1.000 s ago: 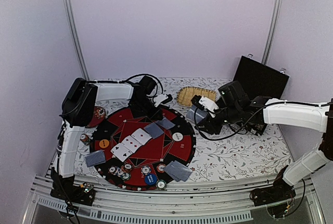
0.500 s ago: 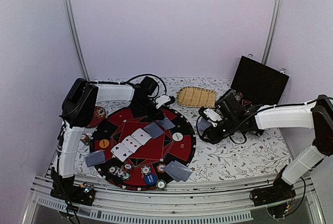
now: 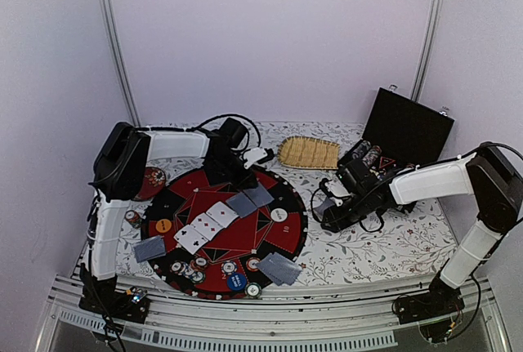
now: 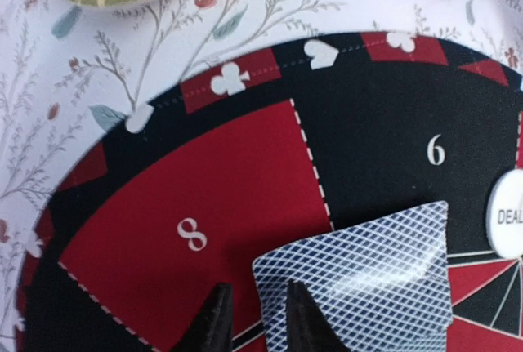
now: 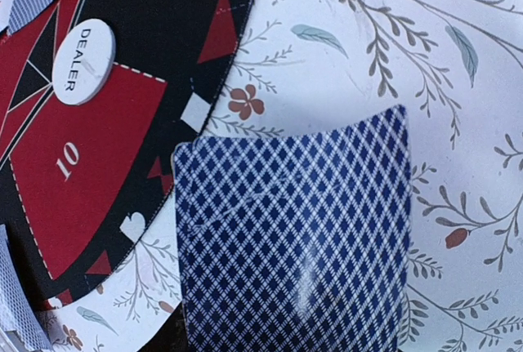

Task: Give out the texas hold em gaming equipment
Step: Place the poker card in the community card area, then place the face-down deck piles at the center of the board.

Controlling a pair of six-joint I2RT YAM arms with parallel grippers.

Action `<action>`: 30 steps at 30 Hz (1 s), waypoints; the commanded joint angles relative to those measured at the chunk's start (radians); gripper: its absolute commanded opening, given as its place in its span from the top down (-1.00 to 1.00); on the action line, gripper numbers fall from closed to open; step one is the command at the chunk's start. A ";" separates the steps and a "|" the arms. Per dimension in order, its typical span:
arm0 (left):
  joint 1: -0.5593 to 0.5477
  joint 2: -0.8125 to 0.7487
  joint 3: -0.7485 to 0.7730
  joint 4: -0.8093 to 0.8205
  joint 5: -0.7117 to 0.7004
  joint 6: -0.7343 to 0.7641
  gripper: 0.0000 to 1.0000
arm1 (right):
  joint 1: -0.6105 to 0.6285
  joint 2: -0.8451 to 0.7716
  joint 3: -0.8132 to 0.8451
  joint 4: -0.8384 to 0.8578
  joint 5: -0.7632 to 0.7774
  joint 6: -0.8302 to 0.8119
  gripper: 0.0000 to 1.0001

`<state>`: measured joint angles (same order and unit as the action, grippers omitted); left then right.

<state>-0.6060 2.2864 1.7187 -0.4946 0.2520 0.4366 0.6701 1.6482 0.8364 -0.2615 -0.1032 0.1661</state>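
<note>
A round red and black poker mat (image 3: pixel 245 242) holds three face-up playing cards (image 3: pixel 204 225), face-down cards (image 3: pixel 243 203) and several chips (image 3: pixel 214 270) along its near rim. My left gripper (image 4: pixel 255 323) hovers over the mat's far part. Its fingers are slightly parted, and the edge of a blue-backed card (image 4: pixel 359 278) lies flat on the mat under them. My right gripper (image 3: pixel 329 207) hangs low over the tablecloth just right of the mat. It is shut on a stack of blue-backed cards (image 5: pixel 294 238) that hides its fingers. A white dealer button (image 5: pixel 84 60) sits on the mat's right side.
An oval straw tray (image 3: pixel 309 153) lies behind the mat. An open black case (image 3: pixel 407 127) with chip rows (image 3: pixel 365 154) stands at the back right. A small red dish (image 3: pixel 154 180) sits left of the mat. Cables trail by both arms.
My right arm has swung back to the right and down toward the cloth with the card stack. My left gripper's fingers have parted over the card; that arm has hardly moved.
</note>
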 commanded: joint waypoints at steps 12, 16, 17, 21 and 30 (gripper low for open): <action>-0.008 -0.306 -0.141 0.073 -0.036 -0.178 0.13 | -0.007 0.049 -0.006 -0.058 0.108 0.080 -0.03; -0.005 -0.428 -0.237 0.112 -0.064 -0.261 0.11 | -0.007 0.037 -0.005 -0.072 0.145 0.094 -0.09; -0.003 -0.452 -0.259 0.121 -0.078 -0.284 0.10 | -0.007 0.032 -0.007 -0.075 0.159 0.102 -0.11; 0.012 -0.550 -0.344 0.131 -0.147 -0.403 0.07 | -0.008 0.016 -0.021 -0.071 0.179 0.121 -0.30; 0.054 -0.814 -0.599 0.227 -0.359 -0.552 0.01 | -0.009 -0.007 0.003 -0.063 0.154 0.116 -0.98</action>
<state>-0.5751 1.5734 1.2095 -0.3420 0.0341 -0.0250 0.6666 1.6650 0.8383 -0.2798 0.0570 0.2733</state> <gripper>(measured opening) 0.481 0.989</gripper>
